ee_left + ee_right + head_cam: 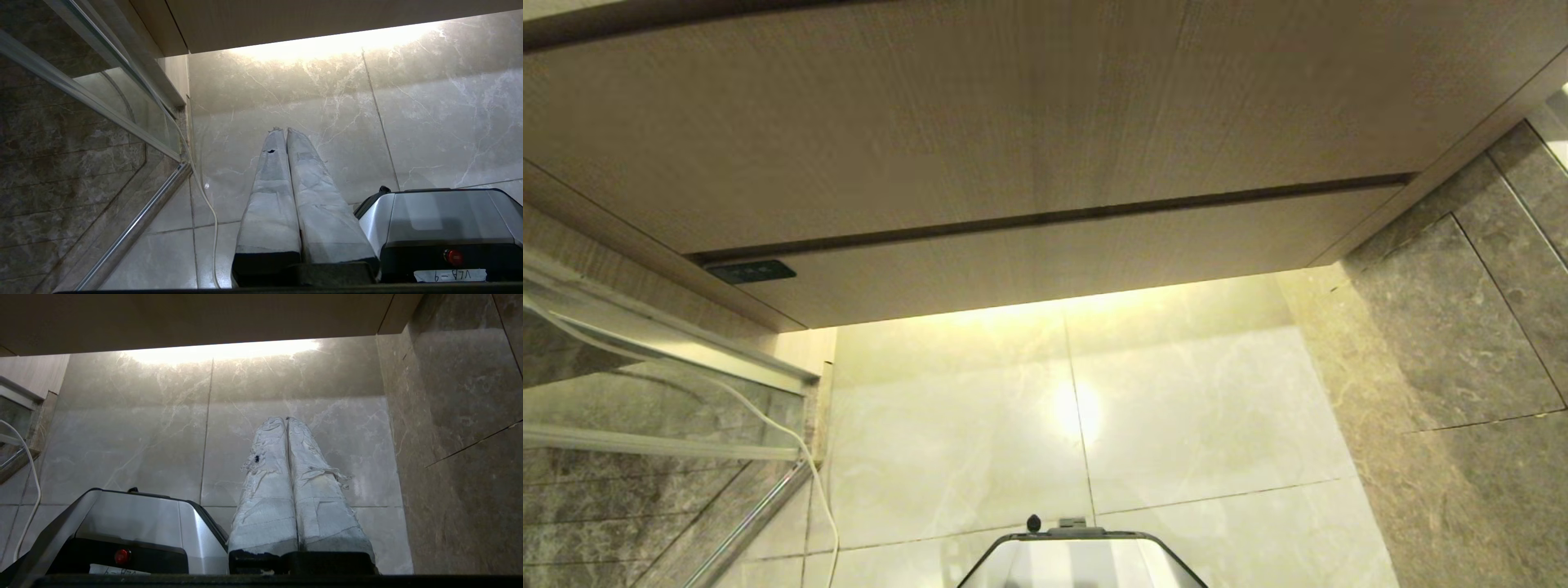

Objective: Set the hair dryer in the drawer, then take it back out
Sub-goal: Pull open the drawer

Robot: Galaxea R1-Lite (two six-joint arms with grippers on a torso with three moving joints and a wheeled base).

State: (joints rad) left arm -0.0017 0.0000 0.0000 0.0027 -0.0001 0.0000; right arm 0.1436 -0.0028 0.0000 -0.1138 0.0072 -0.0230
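Head view: drawer (1045,261) shut, low on the wooden vanity above the tiled floor (1176,425).
Hair dryer: out of sight.
Left fingers (282,131): pressed together, empty.
Right fingers (282,421): pressed together, empty.

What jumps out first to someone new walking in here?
A big wood-grain vanity fills the upper head view, its drawer shut, with a bright glow on the floor tiles beneath. Both taped claws, left claw and right claw, hang closed above the floor.
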